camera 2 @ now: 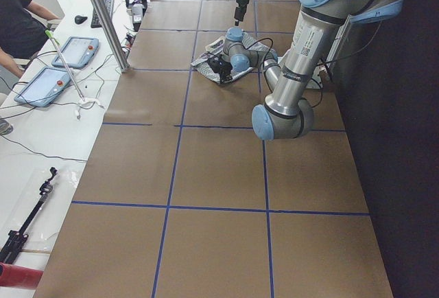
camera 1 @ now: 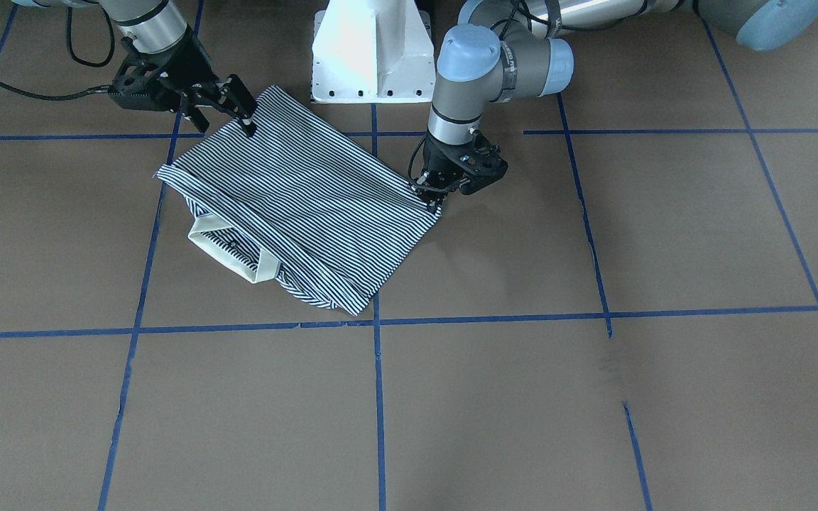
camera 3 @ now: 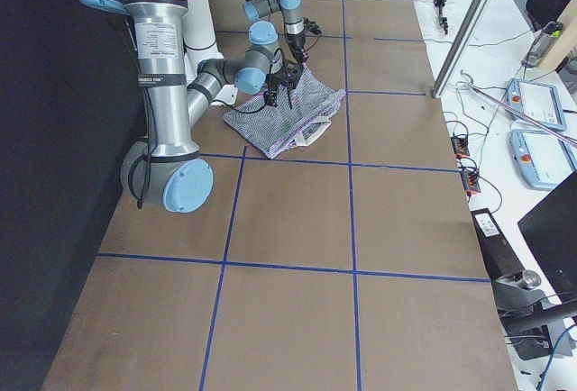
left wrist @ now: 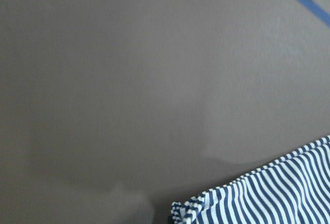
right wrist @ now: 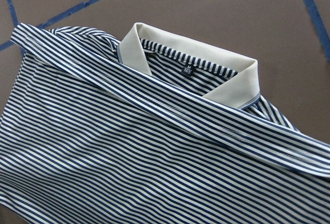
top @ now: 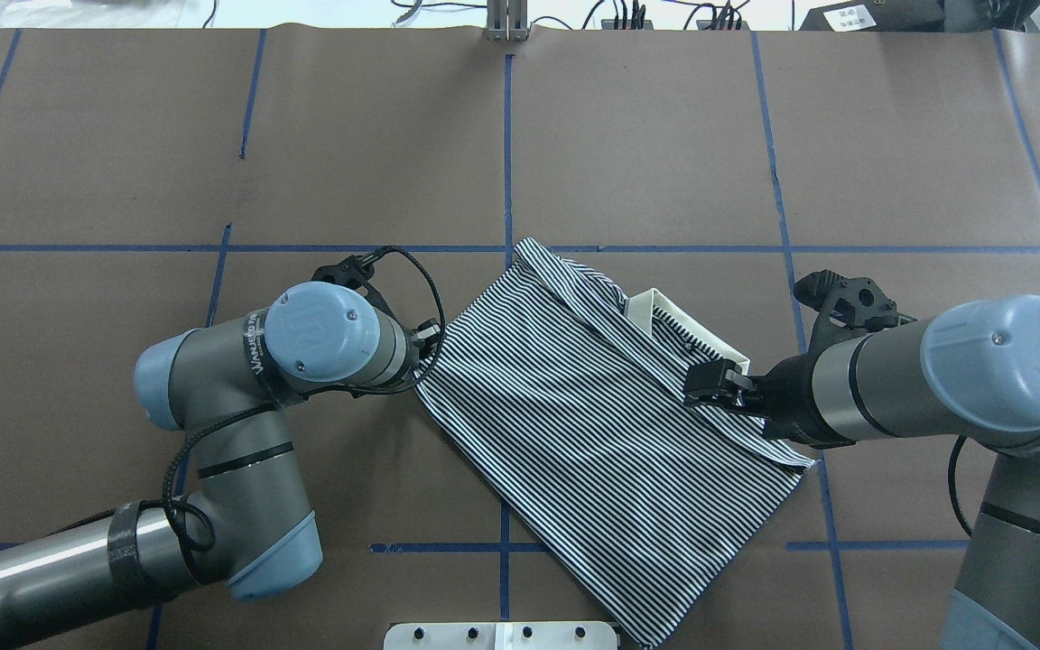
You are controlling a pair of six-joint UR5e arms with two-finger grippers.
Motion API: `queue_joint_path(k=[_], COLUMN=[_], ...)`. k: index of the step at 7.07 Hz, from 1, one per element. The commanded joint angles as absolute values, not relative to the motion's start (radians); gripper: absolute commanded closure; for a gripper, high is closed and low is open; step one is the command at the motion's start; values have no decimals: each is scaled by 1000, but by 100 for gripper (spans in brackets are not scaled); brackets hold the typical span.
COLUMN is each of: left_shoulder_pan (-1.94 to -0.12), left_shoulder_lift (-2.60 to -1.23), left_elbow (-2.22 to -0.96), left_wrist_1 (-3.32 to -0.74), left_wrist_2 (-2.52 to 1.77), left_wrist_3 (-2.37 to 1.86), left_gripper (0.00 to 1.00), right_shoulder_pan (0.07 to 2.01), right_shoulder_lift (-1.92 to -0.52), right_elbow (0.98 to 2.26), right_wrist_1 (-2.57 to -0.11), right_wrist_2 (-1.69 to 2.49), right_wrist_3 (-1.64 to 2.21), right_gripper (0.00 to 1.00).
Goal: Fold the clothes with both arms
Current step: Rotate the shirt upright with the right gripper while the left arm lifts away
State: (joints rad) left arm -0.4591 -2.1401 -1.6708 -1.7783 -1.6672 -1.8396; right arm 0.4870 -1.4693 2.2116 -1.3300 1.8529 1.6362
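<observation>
The striped polo shirt lies folded flat near the robot's base, with its cream collar showing at the far edge. My left gripper points down at the shirt's corner, its fingertips pinching the cloth edge. Its jaws are closed here, and in the overhead view the wrist hides them. The left wrist view shows only that corner on bare table. My right gripper hovers over the opposite edge, open, with its fingertips well above the cloth.
The white pedestal base stands just behind the shirt. Blue tape lines divide the brown table into squares. A person sits by a side bench with tablets beyond the table's far edge.
</observation>
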Motion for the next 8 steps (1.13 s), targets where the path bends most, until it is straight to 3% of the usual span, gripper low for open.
queue_joint_path(k=[1, 6, 8], left_shoulder_pan=[-543, -655, -675], left_shoulder_lift=[-2170, -2415, -2427], left_elbow=[-1611, -1213, -1062], left_wrist_1=[-1789, -2038, -2230], left_wrist_2=[-1628, -1618, -1560], left_wrist_3=[-1760, -1582, -1516], left_gripper=[100, 100, 100], right_shoulder_pan=[485, 485, 485], right_shoulder_lift=[-1468, -1460, -1453], right_elbow=[2207, 2203, 2204], right_wrist_1=[-1330, -1330, -1330], right_wrist_2=[1847, 1836, 1835], right_wrist_3=[1637, 1638, 1643], right_gripper=[0, 0, 0])
